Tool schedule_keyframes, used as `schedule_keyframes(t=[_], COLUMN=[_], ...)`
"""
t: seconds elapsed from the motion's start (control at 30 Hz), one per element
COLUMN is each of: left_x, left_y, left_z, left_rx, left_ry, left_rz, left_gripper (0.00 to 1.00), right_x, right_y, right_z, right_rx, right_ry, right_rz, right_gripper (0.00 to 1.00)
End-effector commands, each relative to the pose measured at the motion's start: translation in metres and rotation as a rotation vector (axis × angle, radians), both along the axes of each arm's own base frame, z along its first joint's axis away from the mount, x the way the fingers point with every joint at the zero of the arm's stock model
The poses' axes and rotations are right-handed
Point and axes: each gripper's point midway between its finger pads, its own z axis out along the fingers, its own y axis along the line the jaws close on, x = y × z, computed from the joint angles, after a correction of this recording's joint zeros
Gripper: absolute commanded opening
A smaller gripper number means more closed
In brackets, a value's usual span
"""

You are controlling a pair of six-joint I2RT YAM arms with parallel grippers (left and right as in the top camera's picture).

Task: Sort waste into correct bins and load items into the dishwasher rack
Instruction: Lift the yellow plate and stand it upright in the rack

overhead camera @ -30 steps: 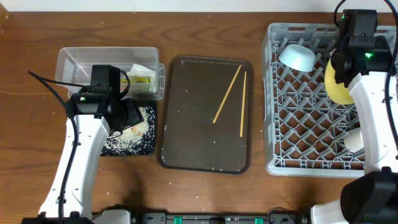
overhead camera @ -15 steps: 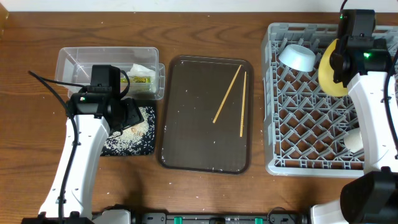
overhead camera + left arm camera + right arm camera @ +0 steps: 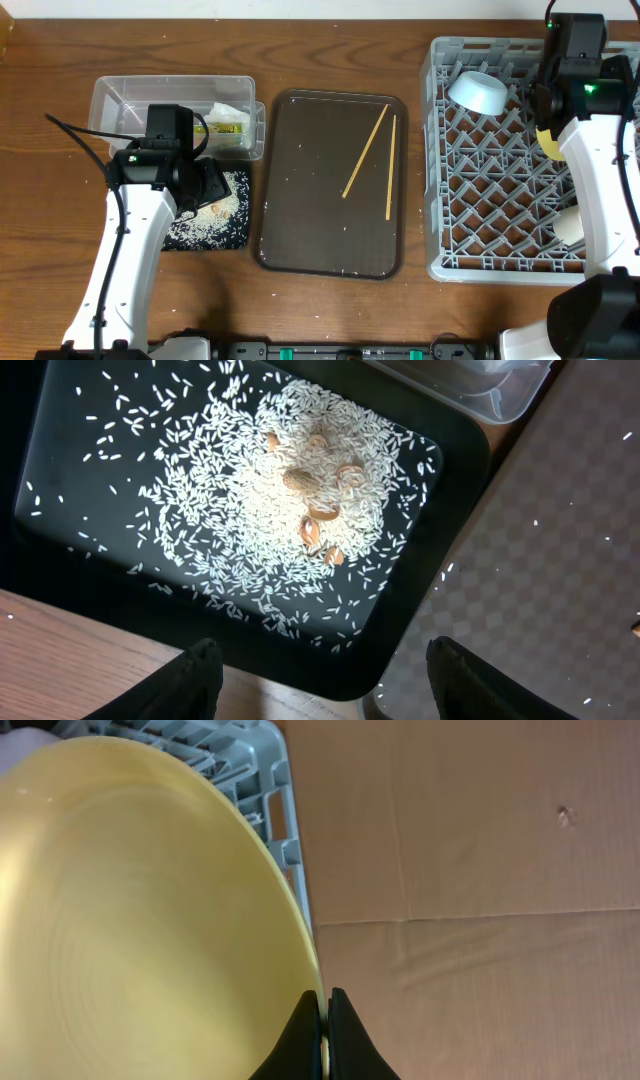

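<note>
One yellow plate, now more upright

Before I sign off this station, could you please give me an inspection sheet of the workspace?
Surface: brown wooden table, no damage seen.
Job's things: round yellow plate held on edge at the large grey plastic rack; pale bowl and small whitish cup in the rack; two wooden chopsticks on the dark brown serving tray; white rice in the shallow black tray; green-and-yellow wrapper in the clear plastic tub.
Clutter: brownish scraps amid the rice; stray grains on the serving tray.
Grippers: left gripper open above the black tray; right gripper shut on the plate's rim.
Cables: black cable beside the left arm.
Surroundings: cardboard sheet beyond the rack.
</note>
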Motion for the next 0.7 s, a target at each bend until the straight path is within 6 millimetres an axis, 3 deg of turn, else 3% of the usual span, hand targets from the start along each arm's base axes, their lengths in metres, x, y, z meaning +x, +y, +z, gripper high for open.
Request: schedule_keyframes(t=[0.0, 0.27, 0.5, 0.57, 0.67], left_x=[-0.002, -0.002, -0.002, -0.002, -0.002], left_y=[0.002, 0.002, 0.002, 0.002, 0.002], left_z=[0.001, 0.001, 0.001, 0.001, 0.001], left_rx=[0.002, 0.002, 0.002, 0.002, 0.002], left_ry=[-0.002, -0.002, -0.003, -0.002, -0.002], left_rz=[0.015, 0.015, 0.015, 0.015, 0.015], left_gripper=[0.68, 0.68, 0.69, 0.69, 0.68], right_x=[0.006, 0.014, 0.036, 0.042, 0.046], right_y=[0.005, 0.014, 0.077, 0.098, 0.12], right_z=[-0.013, -0.043, -0.078, -0.085, -0.09], right_rx=[0.01, 0.086, 0.448, 0.561, 0.676], right_ry=[0.013, -0.01, -0.065, -0.076, -0.087], right_rz=[-0.002, -0.04, 0.11, 0.154, 0.193], right_gripper=[0.01, 0.01, 0.03, 0.09, 0.34])
